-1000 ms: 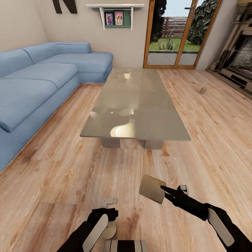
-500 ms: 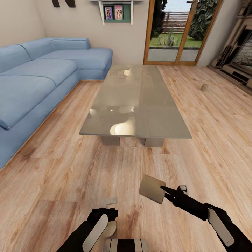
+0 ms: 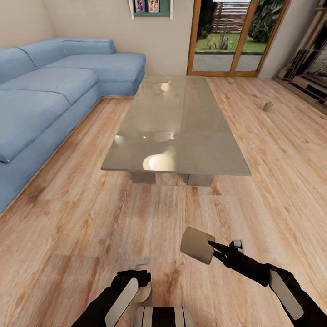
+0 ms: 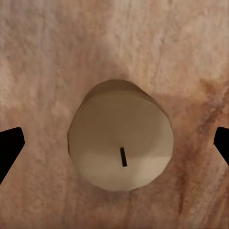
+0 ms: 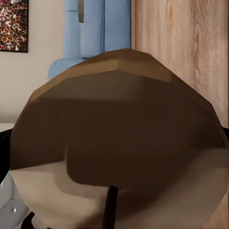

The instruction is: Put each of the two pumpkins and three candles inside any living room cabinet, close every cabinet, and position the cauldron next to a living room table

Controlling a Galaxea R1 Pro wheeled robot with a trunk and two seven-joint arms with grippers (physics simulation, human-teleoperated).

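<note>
With the long grey glass-topped desk [image 3: 175,129] ahead, right claw [image 3: 210,246] grips a cream cylinder candle [image 3: 197,245]; left claw [image 3: 136,274] is above another cream candle [image 4: 121,141] on the floor, fingers wide in wrist view; a third candle [image 3: 268,106] stands on the wood floor [image 3: 68,227].

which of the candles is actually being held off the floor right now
The candle clamped in the right gripper. One stands on the floor under the left gripper; another sits far off by the fireplace.

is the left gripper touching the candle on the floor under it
Apart. In the left wrist view the candle stands on the floor with bare wood on both sides between it and the left gripper's fingertips, which sit wide open at the edges.
</note>
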